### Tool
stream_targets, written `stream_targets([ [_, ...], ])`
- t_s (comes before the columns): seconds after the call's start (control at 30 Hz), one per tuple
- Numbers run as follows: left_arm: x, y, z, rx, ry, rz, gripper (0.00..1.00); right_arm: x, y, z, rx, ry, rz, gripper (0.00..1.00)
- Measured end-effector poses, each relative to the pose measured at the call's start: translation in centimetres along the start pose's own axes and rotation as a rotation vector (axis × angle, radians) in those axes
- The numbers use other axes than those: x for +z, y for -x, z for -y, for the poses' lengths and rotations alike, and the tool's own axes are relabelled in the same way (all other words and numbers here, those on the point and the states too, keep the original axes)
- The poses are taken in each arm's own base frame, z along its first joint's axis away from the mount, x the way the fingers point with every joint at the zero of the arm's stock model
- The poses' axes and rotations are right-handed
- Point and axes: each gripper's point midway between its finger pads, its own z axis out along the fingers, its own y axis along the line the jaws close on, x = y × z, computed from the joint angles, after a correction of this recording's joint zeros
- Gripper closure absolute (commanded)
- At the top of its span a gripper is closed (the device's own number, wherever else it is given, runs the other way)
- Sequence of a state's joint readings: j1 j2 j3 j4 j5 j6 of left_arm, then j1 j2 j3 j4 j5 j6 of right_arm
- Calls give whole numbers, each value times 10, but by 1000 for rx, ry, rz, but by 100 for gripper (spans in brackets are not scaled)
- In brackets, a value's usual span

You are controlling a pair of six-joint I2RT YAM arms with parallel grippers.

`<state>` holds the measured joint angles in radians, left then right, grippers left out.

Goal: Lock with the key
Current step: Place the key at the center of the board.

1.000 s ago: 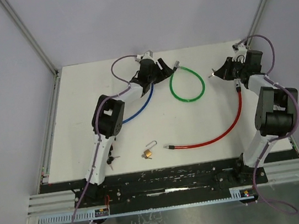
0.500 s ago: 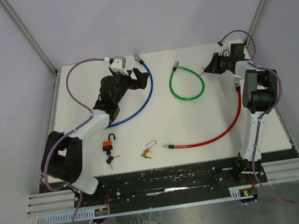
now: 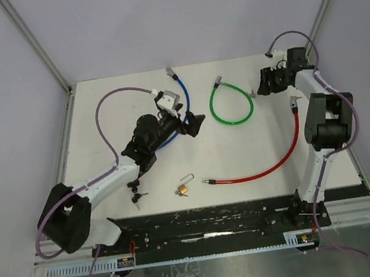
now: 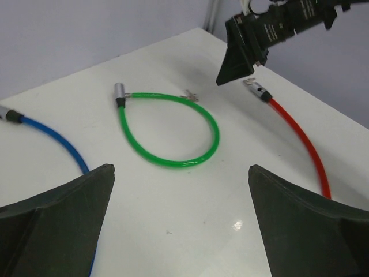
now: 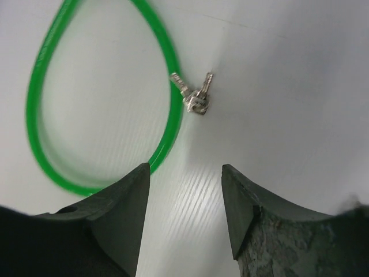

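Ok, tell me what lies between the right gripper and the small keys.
Nothing but bare table between the right gripper and the small keys, shown in the right wrist view.

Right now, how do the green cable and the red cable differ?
The green cable is curled into a ring, its ends joined at the lock; the red cable lies in one long open arc. The green cable looks shorter than the red cable. Both are glossy, metal-tipped and lie flat on the white table.
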<state>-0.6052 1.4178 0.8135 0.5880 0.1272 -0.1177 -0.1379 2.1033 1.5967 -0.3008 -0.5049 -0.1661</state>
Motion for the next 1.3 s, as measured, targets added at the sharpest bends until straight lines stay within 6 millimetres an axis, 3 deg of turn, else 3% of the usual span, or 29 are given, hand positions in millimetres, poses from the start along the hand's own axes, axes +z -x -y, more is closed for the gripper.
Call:
stream_targets([
  [0.13,-10,11,44,71,-60,14,1,-75,30,-33,-171,-5,64,39],
  [0.23,-18,17,65,94,-83,23,2,-127,53,-61,-285,-5,157,39],
  [0.3,-22,18,75,94,-93,22,3,-156,53,-82,-343,16,204,38],
  [0.37,-26,15,82,83,-104,9,5,-174,40,-101,-378,51,221,36],
  [0.57,-44,1,95,-62,-141,-52,10,-179,-26,-134,-389,191,175,31],
  [0.7,-59,-20,96,-185,-126,-137,15,-177,-46,-150,-379,302,168,31],
  [0.9,-81,-68,88,-367,-9,-345,31,-182,-52,-168,-383,399,199,31],
  [1.03,-105,-107,82,-430,99,-518,31,-185,-53,-177,-380,445,215,32],
  [1.3,-158,-200,84,-202,326,-910,28,-186,-57,-187,-366,504,224,32],
])
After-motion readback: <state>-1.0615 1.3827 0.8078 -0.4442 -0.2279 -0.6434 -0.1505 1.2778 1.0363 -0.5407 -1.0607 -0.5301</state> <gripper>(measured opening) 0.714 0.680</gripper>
